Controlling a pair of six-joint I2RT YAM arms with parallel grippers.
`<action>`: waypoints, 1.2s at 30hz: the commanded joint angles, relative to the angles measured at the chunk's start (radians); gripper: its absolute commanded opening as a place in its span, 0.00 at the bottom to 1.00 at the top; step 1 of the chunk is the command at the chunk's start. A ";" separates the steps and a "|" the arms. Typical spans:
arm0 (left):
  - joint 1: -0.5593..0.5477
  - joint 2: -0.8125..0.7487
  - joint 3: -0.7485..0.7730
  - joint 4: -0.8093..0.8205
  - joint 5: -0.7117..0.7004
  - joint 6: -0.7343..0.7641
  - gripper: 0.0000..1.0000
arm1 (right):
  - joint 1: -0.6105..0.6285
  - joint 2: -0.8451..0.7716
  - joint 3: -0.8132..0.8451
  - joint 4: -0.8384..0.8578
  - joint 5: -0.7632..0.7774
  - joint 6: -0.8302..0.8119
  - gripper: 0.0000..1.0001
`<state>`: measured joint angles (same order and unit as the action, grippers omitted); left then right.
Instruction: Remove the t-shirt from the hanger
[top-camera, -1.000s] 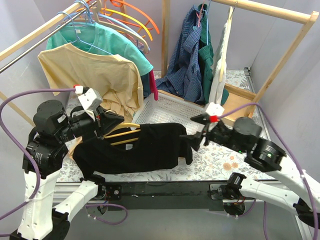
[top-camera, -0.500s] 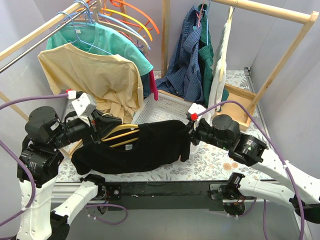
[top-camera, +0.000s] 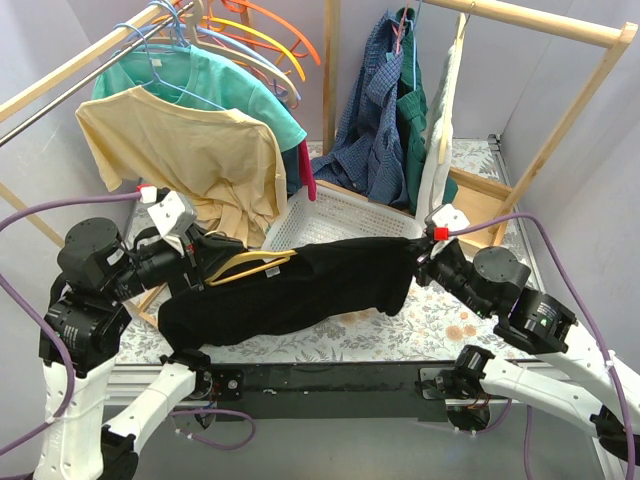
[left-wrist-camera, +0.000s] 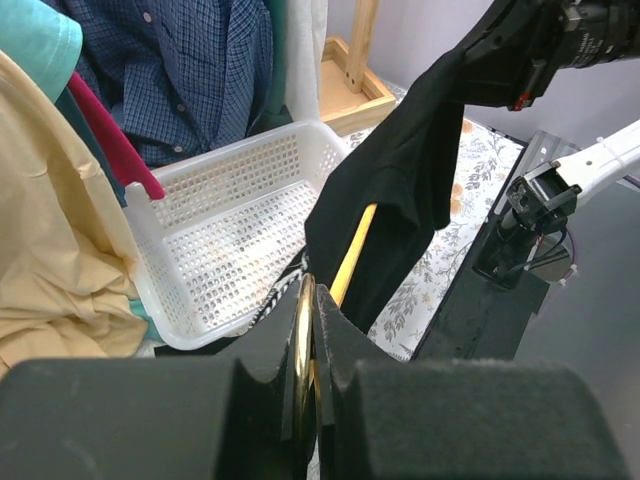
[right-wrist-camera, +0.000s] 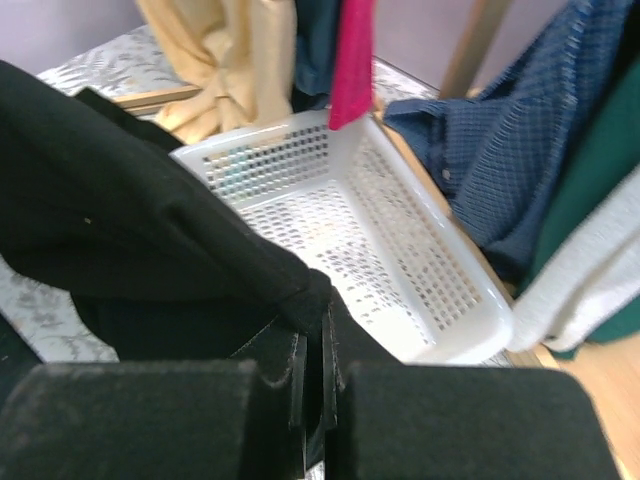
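Right fingers (right-wrist-camera: 180, 420) are pinched shut on a bunched fold at the edge of the black t-shirt (top-camera: 310, 285). Left fingers (left-wrist-camera: 480, 420) are clamped on the neck of the yellow hanger (top-camera: 245, 265).

The split makes sense: left gripper (top-camera: 205, 250) anchors the hanger and right gripper (top-camera: 422, 260) takes the cloth to pull.

The shirt is strung between the two arms, just in front of the white basket (top-camera: 345, 215). Its lower edge droops toward the table (top-camera: 450, 325); can't tell if it touches.

The stretch runs roughly along the hanger's length, so the cloth should slide off the arm rather than fold over it.

One hanger arm shows bare at the collar. From the left wrist, the other runs into the shirt.

My read: partly off, not free. Likely snag is the collar catching on the buried arm.
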<state>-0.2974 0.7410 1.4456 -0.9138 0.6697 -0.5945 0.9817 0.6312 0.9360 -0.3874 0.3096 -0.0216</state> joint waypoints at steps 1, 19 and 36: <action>-0.006 -0.032 0.019 0.007 -0.016 0.018 0.00 | -0.012 -0.031 -0.041 0.047 0.209 0.014 0.01; -0.037 0.026 0.013 -0.050 0.134 0.033 0.00 | -0.041 0.186 0.256 0.092 0.103 -0.034 0.01; -0.039 0.078 0.005 -0.020 0.071 0.051 0.00 | -0.135 0.231 0.201 0.116 0.220 0.012 0.12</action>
<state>-0.3325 0.8112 1.4433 -0.9310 0.7525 -0.5606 0.9043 0.9051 1.1862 -0.3374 0.4206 -0.0509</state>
